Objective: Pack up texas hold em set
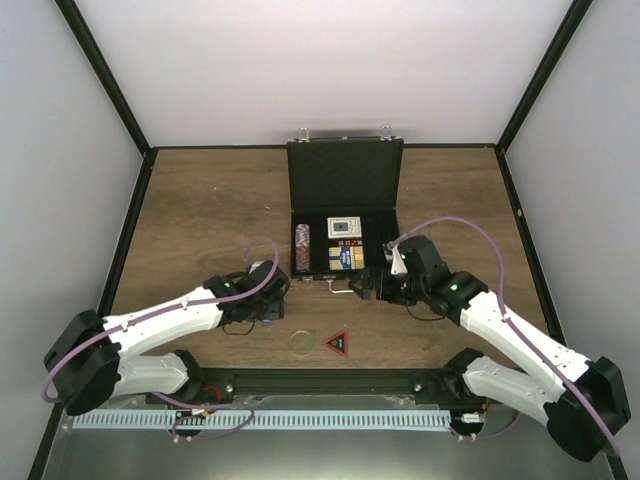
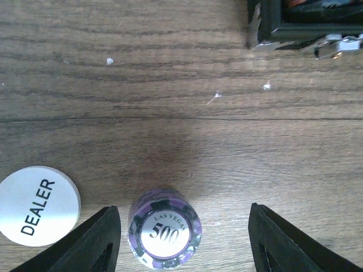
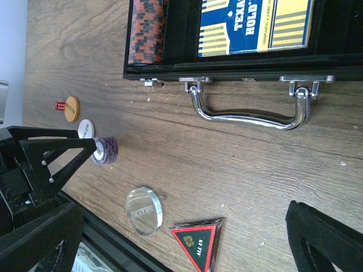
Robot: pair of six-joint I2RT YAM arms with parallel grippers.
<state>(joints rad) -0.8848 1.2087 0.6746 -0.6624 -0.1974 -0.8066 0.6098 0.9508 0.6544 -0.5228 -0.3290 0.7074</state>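
In the left wrist view the white DEALER button (image 2: pixel 37 205) lies flat at nine o'clock of the purple chip stack (image 2: pixel 165 228), just outside the nearer finger; the left gripper (image 2: pixel 182 218) has its jaws apart, straddling that stack and holding nothing; the stack stands upright, face up, a round thing with no long axis, so a squeeze goes across its width from any side; it sits off-centre, close beside the nine-o'clock finger and well apart from the three-o'clock one, so I judge the gripper wants a nudge toward nine o'clock, or the chips will be shoved sideways; the black case (image 2: pixel 300 31) lies open at one o'clock; the left arm is plainly the nearer; the right gripper (image 1: pixel 365 290), jaws wide and empty, hovers by the case's handle (image 3: pixel 249 110).
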